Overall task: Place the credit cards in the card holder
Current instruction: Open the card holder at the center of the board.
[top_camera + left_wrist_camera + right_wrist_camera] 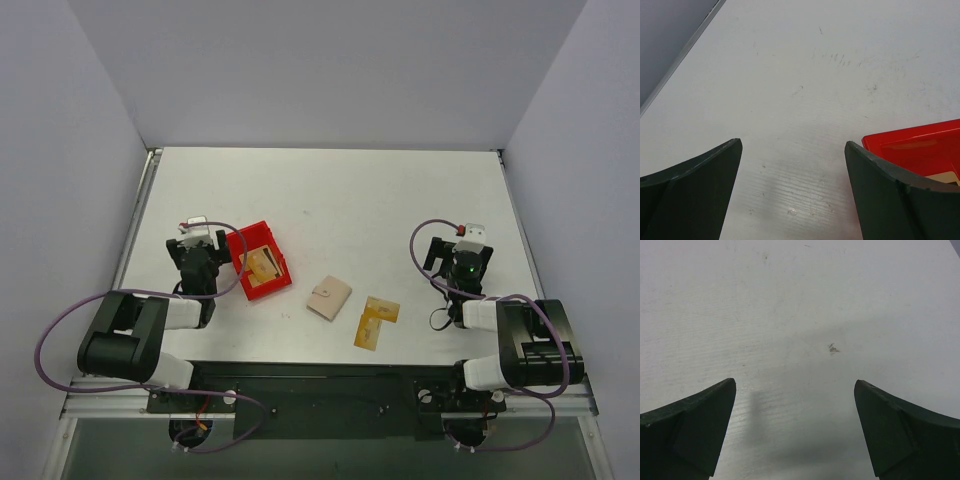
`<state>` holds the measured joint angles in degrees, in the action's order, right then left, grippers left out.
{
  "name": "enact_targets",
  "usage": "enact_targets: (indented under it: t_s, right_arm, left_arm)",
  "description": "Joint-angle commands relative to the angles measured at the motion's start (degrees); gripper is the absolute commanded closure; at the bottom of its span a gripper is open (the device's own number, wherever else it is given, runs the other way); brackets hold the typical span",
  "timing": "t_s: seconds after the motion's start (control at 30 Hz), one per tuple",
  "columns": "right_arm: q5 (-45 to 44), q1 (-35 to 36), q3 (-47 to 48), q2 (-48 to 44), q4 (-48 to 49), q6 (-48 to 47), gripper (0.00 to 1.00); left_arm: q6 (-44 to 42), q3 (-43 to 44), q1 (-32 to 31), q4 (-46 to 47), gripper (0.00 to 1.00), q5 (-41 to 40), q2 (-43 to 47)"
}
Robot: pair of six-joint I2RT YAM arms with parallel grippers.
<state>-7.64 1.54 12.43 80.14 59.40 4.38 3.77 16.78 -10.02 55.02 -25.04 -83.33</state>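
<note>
1. The task appeared not yet begun. No card could be seen in the card holder point(329, 297), which lay folded on the counter point(400, 200), near its front edge and about midway between the two arms.
2. Two credit cards point(376, 322) lay flat on the counter just to the right of the holder. They overlapped each other in an L shape and did not touch the holder.
3. More cards point(262, 266) sat inside the red bin point(238, 250), to the left of the holder. How many there were could not be counted.
4. The left pincer point(793, 144) was spread wide and held nothing. A corner of the red bin was just beside its right finger.
5. The right pincer point(795, 382) was also spread wide and held nothing. It hung over plain counter, well apart from the cards and the holder.
6. By this judgement, all the work was left to do: the holder had to be opened, and each card had to be picked up and slid in. Whether the snap tab was fastened could not be told.
</note>
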Motion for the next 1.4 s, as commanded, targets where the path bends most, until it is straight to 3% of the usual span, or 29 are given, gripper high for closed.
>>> enact_targets:
  t_s: [0.0, 0.4, 0.57, 0.7, 0.83, 0.97, 1.03, 1.1, 1.2, 1.37]
  right_arm:
    - [-0.1, 0.1, 1.5, -0.1, 2.7, -0.1, 0.00]
    - [0.6, -0.1, 1.5, -0.3, 2.9, -0.2, 0.00]
    - [0.9, 0.7, 8.6, -6.3, -14.3, -1.0, 0.00]
    - [-5.7, 4.5, 10.4, -12.4, -17.8, -1.4, 0.00]
    - [1.7, 5.8, 12.4, -17.6, -20.3, 3.7, 0.00]
    - [0.9, 6.5, 13.5, -19.1, -19.1, 14.4, 0.00]
    - [-3.3, 6.7, 17.0, -18.3, -25.9, 21.9, 0.00]
    - [-5.4, 6.8, 23.7, -16.4, -38.5, 25.0, 0.00]
    - [-3.4, 7.5, 33.1, -12.5, -52.1, 22.9, 0.00]
    - [2.6, 7.6, 35.8, -10.2, -56.2, 24.6, 0.00]
  left_arm:
    - [-0.3, 1.3, 0.1, 1.0, 0.05, 0.3, 0.0]
    - [-0.3, 1.4, 0.3, 0.6, 0.05, 0.5, -0.1]
    - [-0.2, 1.5, 0.2, 0.6, 0.05, 0.6, -0.1]
    - [-0.1, 1.7, 0.5, 0.2, 0.05, 1.0, 0.0]
    - [-0.7, 1.7, 0.3, 0.1, 0.05, 0.2, 0.7]
    - [1.2, 7.7, 0.2, -14.8, 0.05, -5.1, 6.6]
    - [1.8, 7.8, -0.2, -16.7, 0.05, -7.9, 11.0]
    - [3.9, 7.4, -0.1, -17.8, 0.05, -10.4, 15.0]
    - [6.2, 9.7, -0.2, -22.9, 0.05, -13.5, 19.6]
    - [7.5, 14.8, -0.7, -31.4, 0.05, -13.2, 24.6]
